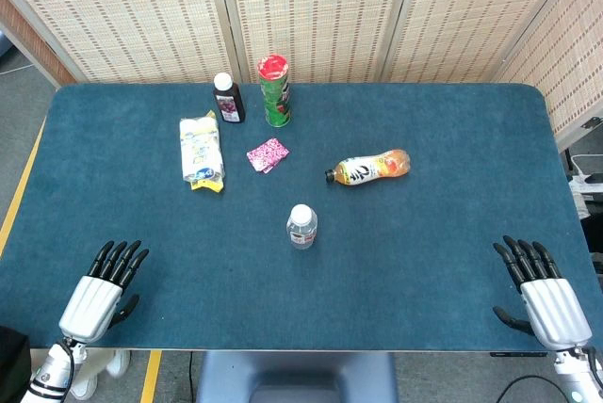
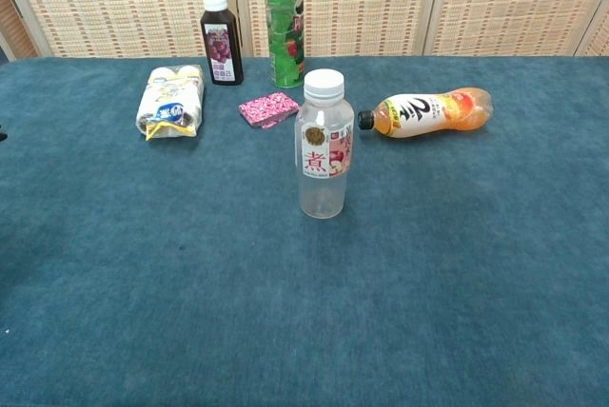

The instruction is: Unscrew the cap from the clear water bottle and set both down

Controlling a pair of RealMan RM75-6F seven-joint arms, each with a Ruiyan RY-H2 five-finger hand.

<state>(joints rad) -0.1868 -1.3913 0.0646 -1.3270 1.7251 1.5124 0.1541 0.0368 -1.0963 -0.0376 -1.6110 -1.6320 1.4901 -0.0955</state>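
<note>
Capped clear bottle (image 1: 301, 226) stands mid-table, both hands at near edge.

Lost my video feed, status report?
Left hand and right hand open, hovering at table edge. Clear water bottle upright, cap on, untouched. Path clear.

Readable only: a red character "煮" on the label of the clear water bottle (image 2: 324, 145); a big black brush-style character on the lying orange bottle (image 2: 425, 112).
</note>
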